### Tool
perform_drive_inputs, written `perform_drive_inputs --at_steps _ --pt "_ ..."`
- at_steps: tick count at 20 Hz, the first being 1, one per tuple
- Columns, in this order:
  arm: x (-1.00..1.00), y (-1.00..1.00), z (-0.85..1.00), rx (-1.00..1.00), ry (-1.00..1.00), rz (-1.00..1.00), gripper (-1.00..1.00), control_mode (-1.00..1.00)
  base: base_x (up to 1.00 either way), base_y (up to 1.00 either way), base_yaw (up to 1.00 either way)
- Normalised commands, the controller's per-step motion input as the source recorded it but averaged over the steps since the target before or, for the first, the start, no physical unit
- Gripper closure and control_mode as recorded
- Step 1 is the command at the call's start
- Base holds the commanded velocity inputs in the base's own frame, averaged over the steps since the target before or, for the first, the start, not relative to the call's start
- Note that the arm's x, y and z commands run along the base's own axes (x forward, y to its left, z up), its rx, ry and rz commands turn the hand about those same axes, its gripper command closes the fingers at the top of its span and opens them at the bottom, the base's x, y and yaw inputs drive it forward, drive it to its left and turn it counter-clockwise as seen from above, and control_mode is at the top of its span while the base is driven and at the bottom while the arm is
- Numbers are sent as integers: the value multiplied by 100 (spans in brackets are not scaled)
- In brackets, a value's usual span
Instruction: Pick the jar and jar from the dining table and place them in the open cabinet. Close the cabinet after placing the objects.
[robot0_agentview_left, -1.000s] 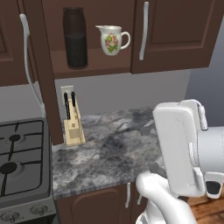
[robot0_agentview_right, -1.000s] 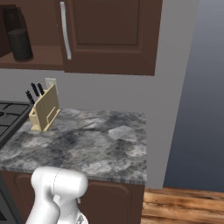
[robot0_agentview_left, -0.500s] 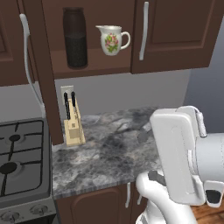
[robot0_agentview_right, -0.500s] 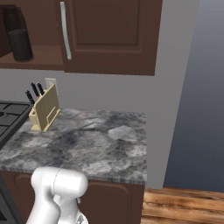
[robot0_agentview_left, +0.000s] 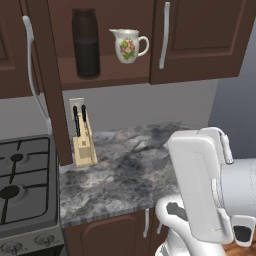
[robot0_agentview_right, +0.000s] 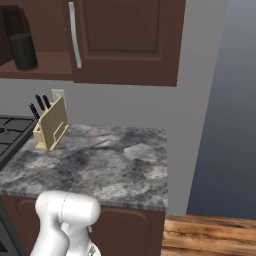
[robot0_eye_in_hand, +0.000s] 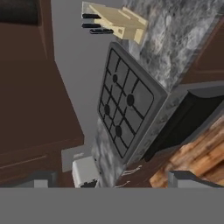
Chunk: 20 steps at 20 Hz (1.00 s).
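While the tall jar (robot0_agentview_left: 86, 44) already stands on the shelf of the open cabinet (robot0_agentview_left: 105, 75) at eleven o'clock in the left base view, just beside the white floral jug (robot0_agentview_left: 129, 45) at twelve, we judge one placement done; the short jar we cannot find here. The knife block (robot0_agentview_left: 85, 145) sits at nine o'clock on the desk (robot0_agentview_left: 130, 175), against the wall. Our arm (robot0_agentview_left: 210, 200) fills four o'clock; compared with a second ago it has swung slightly left and nearer the lens.

From the right base view, the same jar (robot0_agentview_right: 22, 47) rests at ten o'clock; the scene is unchanged.

In the hand view, rolled sideways, the stove (robot0_eye_in_hand: 127, 109) lies at centre and the knife block at twelve. Our gripper (robot0_eye_in_hand: 113, 180) points toward the stove, jaws spread wide and empty.
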Motion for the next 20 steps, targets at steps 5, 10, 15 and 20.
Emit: perform_drive_inputs --at_steps 5,10,15,20 --pt "-6 10 -7 0 10 0 -100 -100 0 0 0" --pt "-3 9 -8 0 13 0 -100 -100 0 0 0" --pt "0 8 -6 1 12 0 -100 -100 0 0 0" --pt "0 15 -8 0 10 0 -100 -100 0 0 0"
